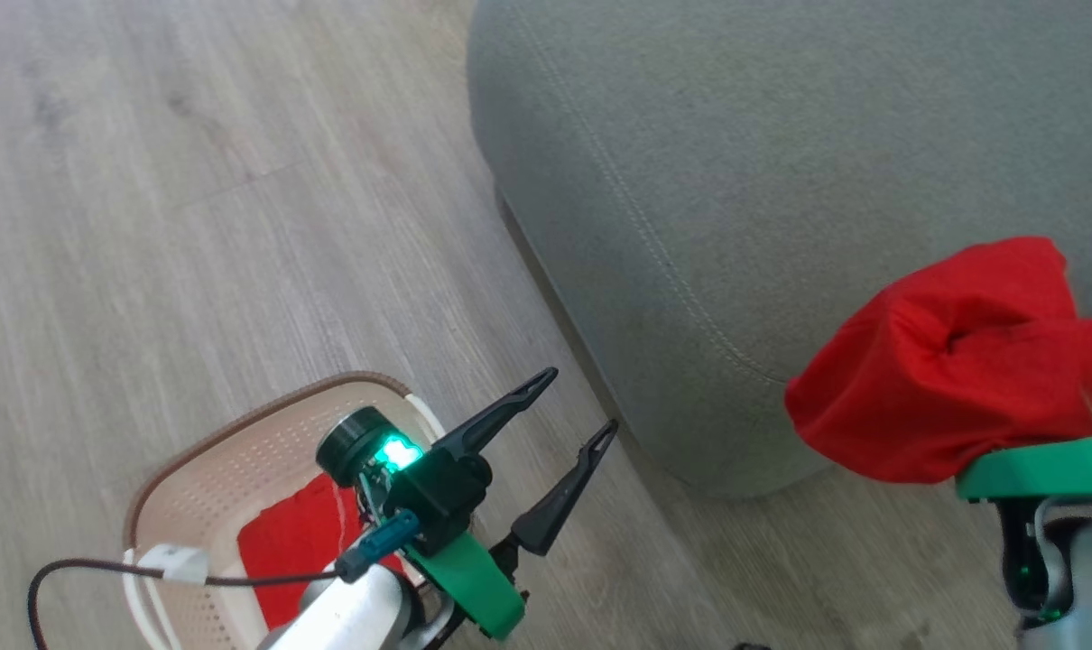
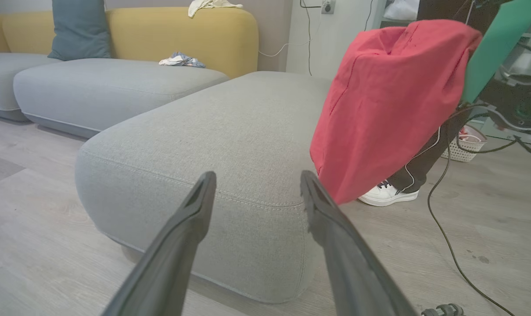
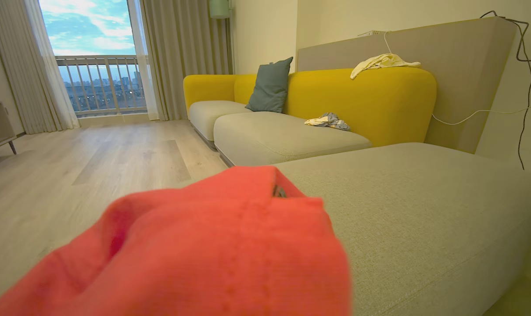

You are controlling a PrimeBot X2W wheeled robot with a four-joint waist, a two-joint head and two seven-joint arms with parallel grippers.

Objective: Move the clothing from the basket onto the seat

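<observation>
The red garment (image 1: 952,361) hides the right gripper (image 1: 1038,469), which is gripping it. It should go further over the seat (image 1: 735,181). The left gripper (image 1: 580,398) is apart and empty.

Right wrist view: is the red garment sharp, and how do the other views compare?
Right wrist view: the red garment is blurred up close, with a warm cast; head view: pale haze over the upper-left floor; left wrist view: crisp.
</observation>
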